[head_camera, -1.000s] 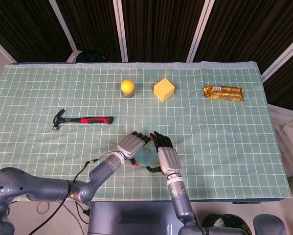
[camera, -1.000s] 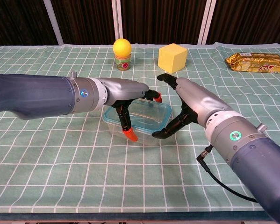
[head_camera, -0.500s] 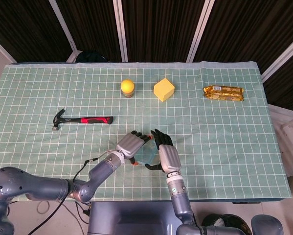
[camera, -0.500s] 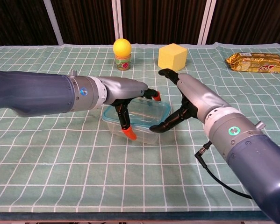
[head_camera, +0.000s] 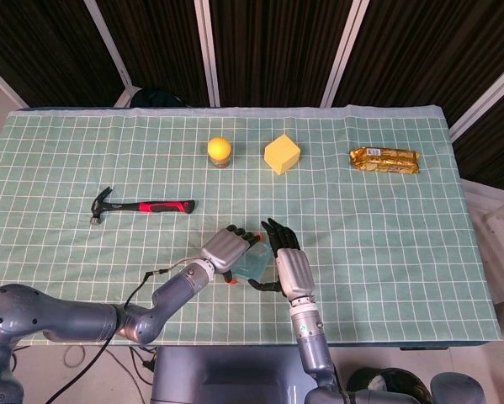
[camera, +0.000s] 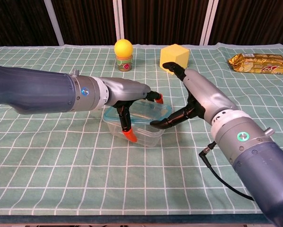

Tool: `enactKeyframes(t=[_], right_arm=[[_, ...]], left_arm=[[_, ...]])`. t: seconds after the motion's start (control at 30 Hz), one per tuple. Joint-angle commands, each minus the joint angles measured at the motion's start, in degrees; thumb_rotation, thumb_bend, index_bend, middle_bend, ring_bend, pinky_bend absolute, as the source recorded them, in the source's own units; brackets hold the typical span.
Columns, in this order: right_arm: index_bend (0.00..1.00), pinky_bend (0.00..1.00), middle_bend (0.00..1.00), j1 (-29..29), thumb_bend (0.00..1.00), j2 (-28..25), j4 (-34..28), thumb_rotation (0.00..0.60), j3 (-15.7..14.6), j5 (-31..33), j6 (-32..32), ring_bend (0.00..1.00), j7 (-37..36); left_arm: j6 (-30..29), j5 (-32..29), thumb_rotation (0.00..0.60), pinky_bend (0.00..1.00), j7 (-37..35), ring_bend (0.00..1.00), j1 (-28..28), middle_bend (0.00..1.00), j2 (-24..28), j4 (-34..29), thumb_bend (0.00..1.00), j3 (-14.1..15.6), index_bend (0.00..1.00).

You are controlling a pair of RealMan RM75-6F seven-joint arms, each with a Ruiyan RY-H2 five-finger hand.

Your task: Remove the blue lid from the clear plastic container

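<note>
Lid-peeling step. Left hand (camera: 127, 97) clamped on clear container (camera: 134, 124); right hand (camera: 191, 101) thumb at blue lid's near right corner. Next: lift upward.

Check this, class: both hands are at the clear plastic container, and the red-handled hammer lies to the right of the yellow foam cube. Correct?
Not quite. The red-handled hammer lies left of the yellow foam cube, as the head view shows. Both hands are at the clear plastic container.

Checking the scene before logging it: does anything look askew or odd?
The blue lid sits tilted on the container, its right edge raised at the right hand. The left hand rests on the container.
</note>
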State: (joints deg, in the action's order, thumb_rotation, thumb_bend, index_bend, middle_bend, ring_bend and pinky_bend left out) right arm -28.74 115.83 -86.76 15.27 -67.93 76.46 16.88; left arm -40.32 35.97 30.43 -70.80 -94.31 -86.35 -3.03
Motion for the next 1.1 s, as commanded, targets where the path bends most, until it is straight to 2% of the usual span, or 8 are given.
enactKeyframes(t=[0.03, 0.13, 0.5, 1.1], right_arm=[[0.0, 0.0, 0.0, 0.06, 0.2, -0.06, 0.33, 0.6, -0.09, -0.49, 0.12, 0.0, -0.16], [0.0, 0.0, 0.0, 0.43, 0.2, -0.23, 0.55, 0.6, -0.39, -0.79, 0.26, 0.0, -0.35], [0.0, 0.0, 0.0, 1.71, 0.2, -0.55, 1.92, 0.6, -1.85, -2.69, 0.88, 0.0, -1.65], [0.0, 0.0, 0.0, 1.48, 0.2, 1.22, 5.33, 0.6, -1.05, -5.77, 1.78, 0.0, -3.26]], left_arm=[[0.25, 0.41, 0.6, 0.36, -0.57, 0.22, 0.01, 0.2, 0.37, -0.23, 0.16, -0.14, 0.1], [0.43, 0.85, 0.6, 0.34, -1.61, 0.19, 0.16, 0.17, 0.85, -0.4, 0.13, -0.49, 0.08], [0.91, 1.52, 0.6, 0.33, -3.26, 0.17, 0.11, 0.14, 2.23, -0.83, 0.09, -0.46, 0.06], [1.39, 1.47, 0.6, 0.3, -3.43, 0.16, -0.92, 0.11, 1.91, -0.75, 0.04, 0.64, 0.03]])
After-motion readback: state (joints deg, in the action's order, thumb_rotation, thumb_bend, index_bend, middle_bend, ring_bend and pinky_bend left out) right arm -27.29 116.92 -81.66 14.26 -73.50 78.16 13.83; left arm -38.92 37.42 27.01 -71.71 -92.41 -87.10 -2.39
